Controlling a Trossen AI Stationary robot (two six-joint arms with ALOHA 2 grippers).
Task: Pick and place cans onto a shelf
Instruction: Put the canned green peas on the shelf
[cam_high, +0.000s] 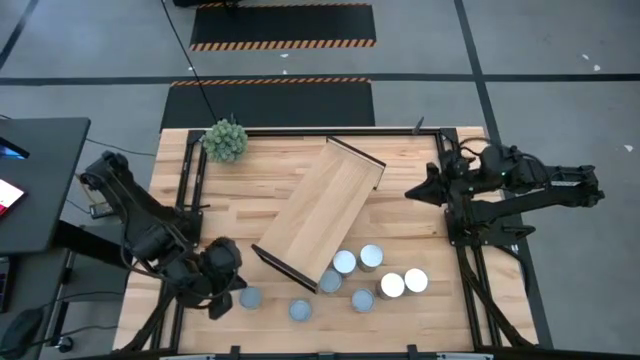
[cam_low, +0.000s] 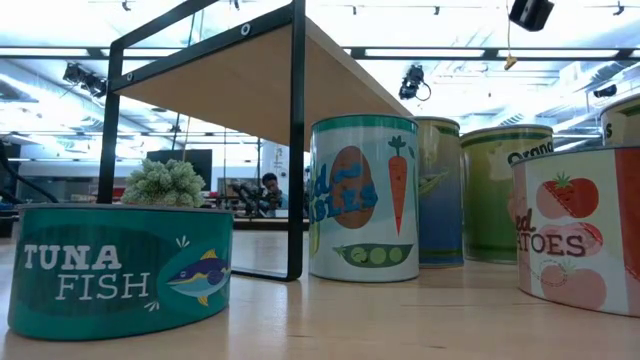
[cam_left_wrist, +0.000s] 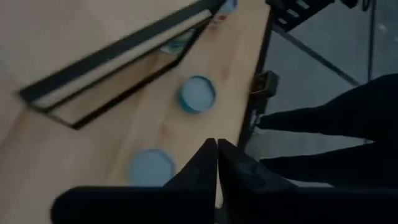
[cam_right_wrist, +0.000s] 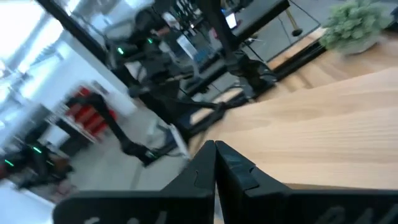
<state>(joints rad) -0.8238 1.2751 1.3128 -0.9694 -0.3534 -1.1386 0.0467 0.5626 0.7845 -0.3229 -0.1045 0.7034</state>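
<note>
The left gripper, fingers pressed shut on nothing, hovers just beside a flat round can. The cans cluster at the near end of the slanted light-wood shelf. A bushy green plant sits behind. The right gripper, also closed empty, waits well apart.

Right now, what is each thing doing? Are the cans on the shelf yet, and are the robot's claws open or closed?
Cans: eight, all upright on the table, none on the shelf.
Shelf: standing at an angle on the table, top bare.
Left gripper: shut, empty, near the two leftmost cans.
Right gripper: shut, empty, at the table's right edge.
Plant: upright at the far corner.
</note>
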